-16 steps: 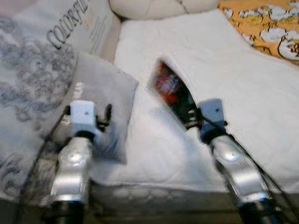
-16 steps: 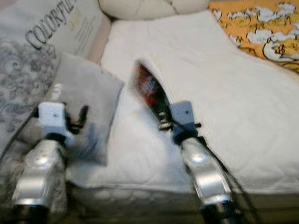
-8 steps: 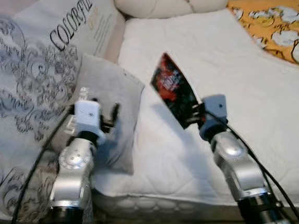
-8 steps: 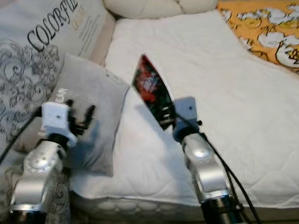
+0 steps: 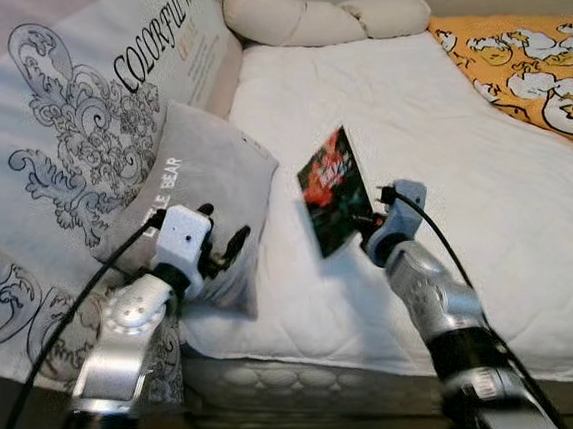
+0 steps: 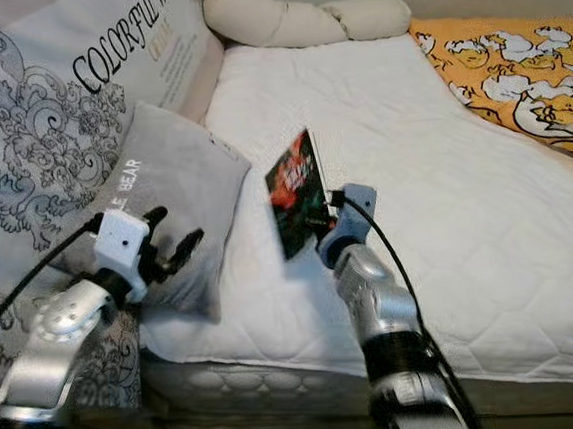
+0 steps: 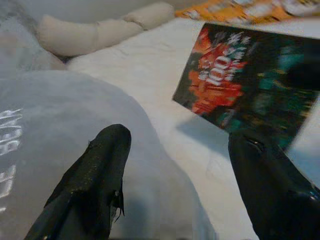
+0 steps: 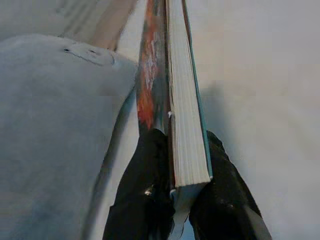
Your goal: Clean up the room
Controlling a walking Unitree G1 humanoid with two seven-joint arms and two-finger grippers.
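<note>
A: Where is the book (image 5: 334,188)?

B: Clamped in the right gripper (image 8: 172,172), held upright off the white mattress (image 5: 485,187) with the red and dark cover facing the robot's left. In the right wrist view the 2 fingers (image 8: 147,170) pinch it low on one corner, a cover on each side and the page block between, so most of the book stands beyond the fingertips.

A: And the other arm?

B: The left gripper (image 7: 175,165) hangs released, holding nothing, over the grey cushion (image 5: 200,197) that leans on the big patterned pillow (image 5: 69,143). The book sits ahead of it and off to its right, apart from it.

A: What matters for this carry?

B: I'd judge the step to be taking the book off the bed to wherever it belongs. The grip is near a corner, so the book could pivot or fan open if the arm swings. Keep the wrist steady, keep the squeeze firm, and move slowly enough that the free end doesn't whip.

A: Anything nearby to avoid?

B: The cushion lies just left of the book; the beige bolster (image 5: 320,21) and the orange patterned blanket (image 5: 523,53) are well beyond the gripper. Lift clear of the cushion before turning
</note>
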